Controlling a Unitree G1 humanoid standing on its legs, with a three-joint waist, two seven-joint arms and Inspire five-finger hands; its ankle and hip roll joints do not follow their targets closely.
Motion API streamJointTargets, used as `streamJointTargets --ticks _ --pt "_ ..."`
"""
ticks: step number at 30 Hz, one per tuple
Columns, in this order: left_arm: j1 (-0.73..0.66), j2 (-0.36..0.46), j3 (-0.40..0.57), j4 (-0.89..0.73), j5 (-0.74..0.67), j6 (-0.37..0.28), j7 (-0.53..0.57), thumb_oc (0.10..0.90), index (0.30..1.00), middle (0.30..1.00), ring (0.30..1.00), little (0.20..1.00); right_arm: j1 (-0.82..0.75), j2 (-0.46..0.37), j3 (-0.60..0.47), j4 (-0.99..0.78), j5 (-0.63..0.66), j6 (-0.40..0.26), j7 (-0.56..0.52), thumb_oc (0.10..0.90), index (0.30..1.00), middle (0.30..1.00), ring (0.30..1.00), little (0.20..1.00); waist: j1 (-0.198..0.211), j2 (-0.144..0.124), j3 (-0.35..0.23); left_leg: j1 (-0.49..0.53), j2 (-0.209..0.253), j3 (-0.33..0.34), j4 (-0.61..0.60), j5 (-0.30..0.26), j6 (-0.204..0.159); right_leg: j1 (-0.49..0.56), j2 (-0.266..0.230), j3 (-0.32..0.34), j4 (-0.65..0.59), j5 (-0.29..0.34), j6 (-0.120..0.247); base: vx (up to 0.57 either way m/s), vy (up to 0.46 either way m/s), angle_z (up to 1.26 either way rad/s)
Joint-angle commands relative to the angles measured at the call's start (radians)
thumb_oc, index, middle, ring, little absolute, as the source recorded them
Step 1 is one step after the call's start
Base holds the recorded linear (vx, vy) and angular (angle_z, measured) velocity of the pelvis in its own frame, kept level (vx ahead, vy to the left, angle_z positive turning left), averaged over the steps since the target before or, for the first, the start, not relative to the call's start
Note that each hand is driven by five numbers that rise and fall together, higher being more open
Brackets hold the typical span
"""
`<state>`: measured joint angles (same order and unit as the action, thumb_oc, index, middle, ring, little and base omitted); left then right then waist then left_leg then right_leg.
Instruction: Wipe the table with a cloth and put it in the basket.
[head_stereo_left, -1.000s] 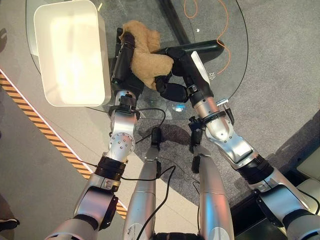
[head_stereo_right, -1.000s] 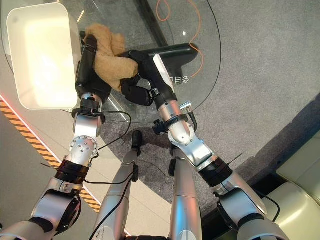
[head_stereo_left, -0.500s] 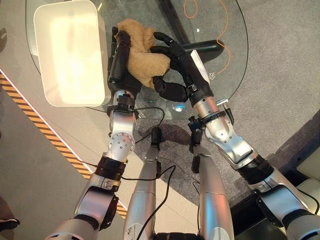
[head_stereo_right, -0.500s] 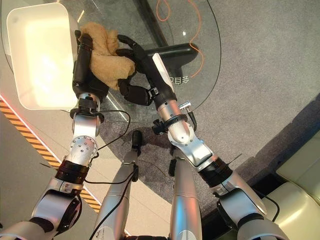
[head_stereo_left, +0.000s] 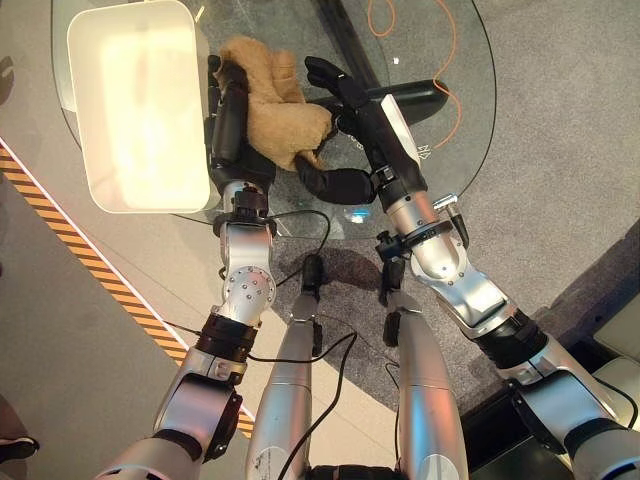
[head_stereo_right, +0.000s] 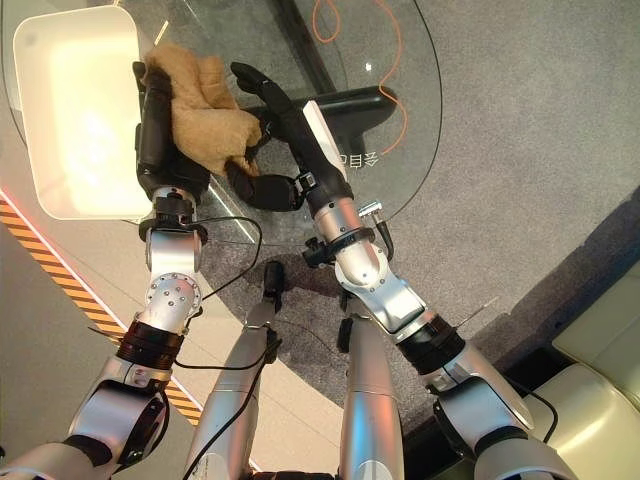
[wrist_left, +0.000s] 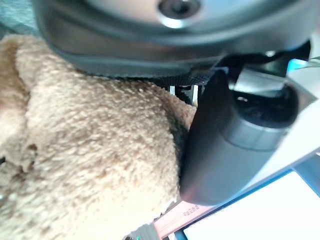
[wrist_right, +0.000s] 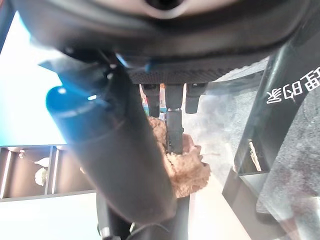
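Arms of silver grey reach forward over a round glass worktop (head_stereo_left: 455, 110). Left robot hand (head_stereo_left: 226, 125) grips a tan fluffy cloth (head_stereo_left: 272, 98), its fingers curled over the cloth's far left edge; the left wrist view shows the pile pressed against its thumb. Right robot hand (head_stereo_left: 362, 125) lies just beside the cloth on the opposite side, fingers spread and straight, thumb stretched beneath the bundle, touching or nearly touching its lower edge. The cloth hangs bunched between the two hands above the glass. It looks soft, light and limp, likely to sag and trail if lifted by one corner, so gathering a thick fold near its middle seems safest. Just beyond the left hand's outer side stands a white rectangular basket (head_stereo_left: 85, 170), close by.
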<state>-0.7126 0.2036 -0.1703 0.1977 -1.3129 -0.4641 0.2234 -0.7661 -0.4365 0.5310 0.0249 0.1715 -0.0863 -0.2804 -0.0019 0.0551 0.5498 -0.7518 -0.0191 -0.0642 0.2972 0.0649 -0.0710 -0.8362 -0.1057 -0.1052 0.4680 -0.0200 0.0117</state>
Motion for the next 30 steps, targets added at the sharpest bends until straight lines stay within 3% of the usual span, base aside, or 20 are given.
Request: streamJointTargets --ticks 1,16,30 --pt "-0.106 0.005 0.041 -0.129 0.141 -0.101 -0.02 0.1 0.3 0.3 0.3 0.2 -0.143 0.084 -0.065 -0.222 -0.047 -0.142 -0.007 0.8 0.9 0.9 0.9 0.9 0.021 -0.018 -0.03 0.025 -0.071 0.088 0.026 -0.061 0.048 0.068 0.052 -0.048 -0.073 -0.039 0.033 0.0 0.0 0.0" --pt "-0.108 0.012 0.075 -0.151 0.236 -0.176 0.052 0.1 0.3 0.3 0.3 0.2 -0.12 0.092 -0.082 -0.22 -0.068 -0.132 -0.017 0.8 0.9 0.9 0.9 0.9 0.02 -0.017 -0.03 0.031 -0.07 0.089 0.019 -0.059 0.044 0.072 0.053 -0.047 -0.073 -0.043 0.031 0.0 0.0 0.0" --pt "-0.071 0.057 0.14 -0.141 0.344 -0.275 0.125 0.1 0.3 0.3 0.3 0.2 -0.032 0.045 -0.167 -0.122 -0.15 -0.187 -0.227 0.8 0.9 0.9 0.9 0.9 0.01 -0.014 -0.03 0.031 -0.064 0.092 0.018 -0.064 0.044 0.068 0.057 -0.039 -0.068 -0.05 0.028 0.0 0.0 0.0"
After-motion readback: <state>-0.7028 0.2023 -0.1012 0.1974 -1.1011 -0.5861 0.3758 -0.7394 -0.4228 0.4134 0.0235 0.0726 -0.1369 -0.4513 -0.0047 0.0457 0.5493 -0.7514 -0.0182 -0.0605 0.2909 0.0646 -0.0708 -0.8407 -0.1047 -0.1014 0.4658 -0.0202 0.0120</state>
